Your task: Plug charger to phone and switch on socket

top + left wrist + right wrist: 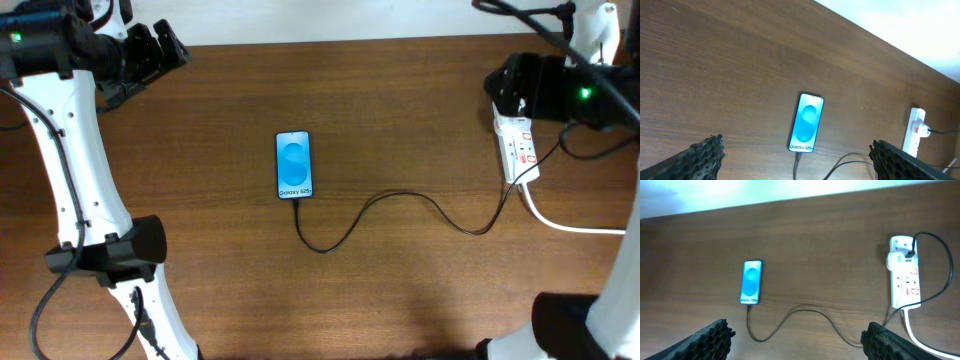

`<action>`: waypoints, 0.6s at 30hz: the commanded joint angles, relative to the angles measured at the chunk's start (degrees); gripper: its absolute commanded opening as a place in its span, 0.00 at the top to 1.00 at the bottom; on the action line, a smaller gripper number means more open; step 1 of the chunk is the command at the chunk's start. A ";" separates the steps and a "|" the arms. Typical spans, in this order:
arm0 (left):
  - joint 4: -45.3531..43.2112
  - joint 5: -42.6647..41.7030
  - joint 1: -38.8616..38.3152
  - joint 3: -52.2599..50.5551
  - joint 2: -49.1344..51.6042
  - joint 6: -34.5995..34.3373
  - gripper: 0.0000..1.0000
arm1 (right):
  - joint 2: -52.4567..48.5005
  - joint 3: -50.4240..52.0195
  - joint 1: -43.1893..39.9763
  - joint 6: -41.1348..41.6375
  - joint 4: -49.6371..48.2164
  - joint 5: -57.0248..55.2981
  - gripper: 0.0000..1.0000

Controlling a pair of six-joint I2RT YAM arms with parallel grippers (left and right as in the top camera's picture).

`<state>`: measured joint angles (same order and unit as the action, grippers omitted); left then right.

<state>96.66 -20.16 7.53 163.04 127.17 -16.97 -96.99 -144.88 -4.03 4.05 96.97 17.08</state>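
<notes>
The phone [294, 165] lies flat mid-table with its blue screen lit; it also shows in the left wrist view [807, 122] and the right wrist view [752, 281]. The charger's thin black cable [400, 196] is plugged into the phone's bottom end and snakes right to the white socket strip [518, 150], where it ends at a white adapter [898, 260]. The socket shows red switch marks [913, 291]. My left gripper [170, 50] is open and empty at the far left back. My right gripper [500, 88] is open and empty just behind the socket.
The socket's thick white cord [572, 226] runs off the right edge. The left arm's base and links [110, 255] stand along the left side. The table's back edge meets a pale wall [790, 190].
</notes>
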 commanded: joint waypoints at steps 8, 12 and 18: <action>0.04 -0.44 0.15 0.50 -0.46 -0.35 0.01 | 17.46 -0.44 0.63 -6.36 -0.28 -1.46 0.02; 0.04 -0.44 0.15 0.50 -0.46 -0.35 0.01 | 20.61 -0.42 0.59 -7.06 -1.90 -3.82 0.02; 0.04 -0.44 0.15 0.50 -0.46 -0.35 0.01 | 28.72 21.18 0.66 -7.04 -30.25 -4.81 0.02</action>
<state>96.66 -20.18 7.53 163.04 127.17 -16.97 -71.35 -133.40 -3.90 -2.76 72.40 13.04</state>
